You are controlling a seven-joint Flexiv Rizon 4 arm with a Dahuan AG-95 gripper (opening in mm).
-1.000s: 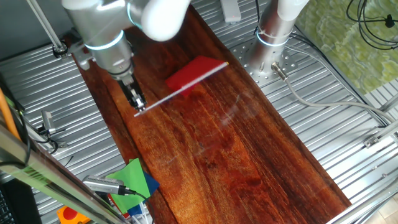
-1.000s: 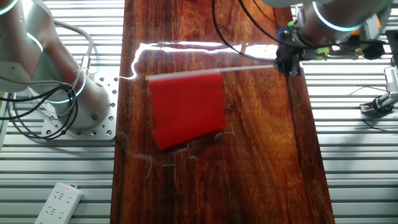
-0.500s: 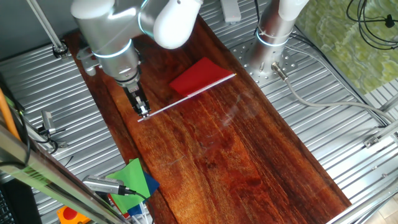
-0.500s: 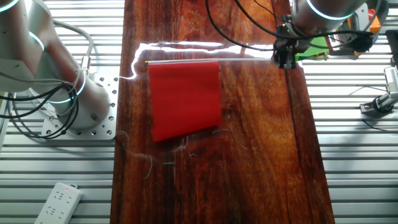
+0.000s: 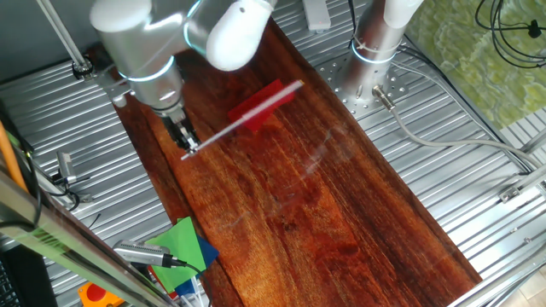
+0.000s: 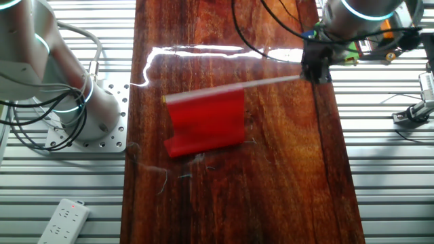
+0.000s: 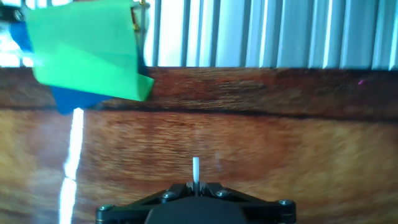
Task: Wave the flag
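Observation:
The flag (image 5: 260, 103) is a red rectangle on a thin white stick, held above the dark wooden board (image 5: 324, 213). In the other fixed view the red cloth (image 6: 205, 124) hangs below the stick. My gripper (image 5: 187, 147) is shut on the stick's end, near the board's left edge; it also shows in the other fixed view (image 6: 314, 73). In the hand view the gripper (image 7: 195, 186) pinches the white stick tip (image 7: 196, 169), which pokes out between the closed jaws. The red cloth is out of sight in the hand view.
Green and blue paper pieces (image 5: 183, 245) lie off the board's near-left corner and show in the hand view (image 7: 87, 46). A second robot base (image 5: 374, 51) stands at the far right on ribbed metal table (image 5: 444, 102). A white power strip (image 6: 62, 220) lies near the other view's bottom left.
The gripper has swung the flag: the stick's far end rose and tilted, and the cloth shifted. The gripper moved slightly back toward the board's edge.

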